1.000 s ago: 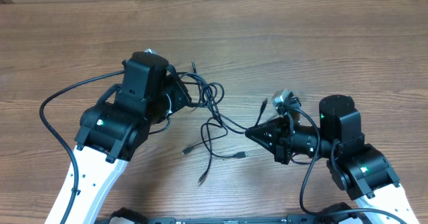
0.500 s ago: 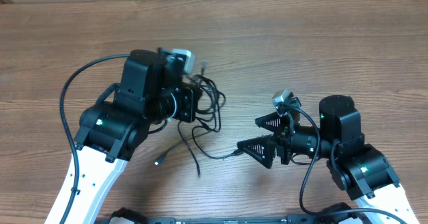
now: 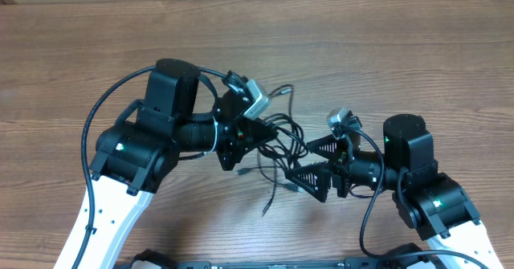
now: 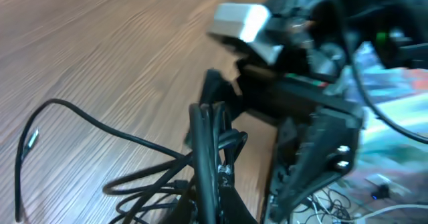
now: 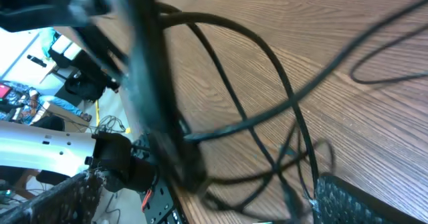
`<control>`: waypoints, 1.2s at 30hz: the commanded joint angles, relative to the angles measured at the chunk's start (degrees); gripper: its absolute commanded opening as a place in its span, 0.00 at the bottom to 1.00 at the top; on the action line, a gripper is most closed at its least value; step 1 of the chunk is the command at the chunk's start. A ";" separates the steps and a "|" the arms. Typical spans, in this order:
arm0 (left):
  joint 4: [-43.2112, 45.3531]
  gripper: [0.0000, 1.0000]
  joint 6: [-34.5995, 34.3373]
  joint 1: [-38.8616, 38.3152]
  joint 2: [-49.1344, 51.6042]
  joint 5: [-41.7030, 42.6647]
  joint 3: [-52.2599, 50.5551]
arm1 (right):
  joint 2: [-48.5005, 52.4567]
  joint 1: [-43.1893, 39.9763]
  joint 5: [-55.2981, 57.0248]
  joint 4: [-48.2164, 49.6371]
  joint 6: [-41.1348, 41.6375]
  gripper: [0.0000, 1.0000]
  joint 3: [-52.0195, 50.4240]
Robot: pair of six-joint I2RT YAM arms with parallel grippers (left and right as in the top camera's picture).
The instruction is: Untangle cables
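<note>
The cables are thin black cords bunched between my two grippers in the overhead view. One loop rises toward the back and a loose tail with a plug lies near the front. My left gripper points right and is shut on the bunch. In the left wrist view its dark fingers are pressed together, with cords trailing left over the wood. My right gripper stands open just right of the bunch. The right wrist view shows cables crossing between its spread fingers, not gripped.
The wooden table stretches behind both arms. Thick black wires of the arms arch over the left arm and hang by the right arm. The two grippers are nearly tip to tip.
My right gripper has opened and let go of the cable it held. My left gripper has swung right, dragging the bunch up to the right gripper's fingers.
</note>
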 commanded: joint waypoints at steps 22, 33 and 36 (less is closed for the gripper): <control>0.76 0.04 -0.87 0.24 0.09 1.53 0.85 | -0.63 -0.15 -1.40 6.58 -0.07 1.00 0.37; -1.68 0.04 -3.17 0.22 0.09 -1.22 0.85 | -1.51 -0.15 2.12 8.35 -0.07 1.00 0.37; -1.55 0.04 -4.94 0.22 0.09 -1.22 0.85 | -1.51 -0.15 2.12 8.50 -0.13 0.97 0.37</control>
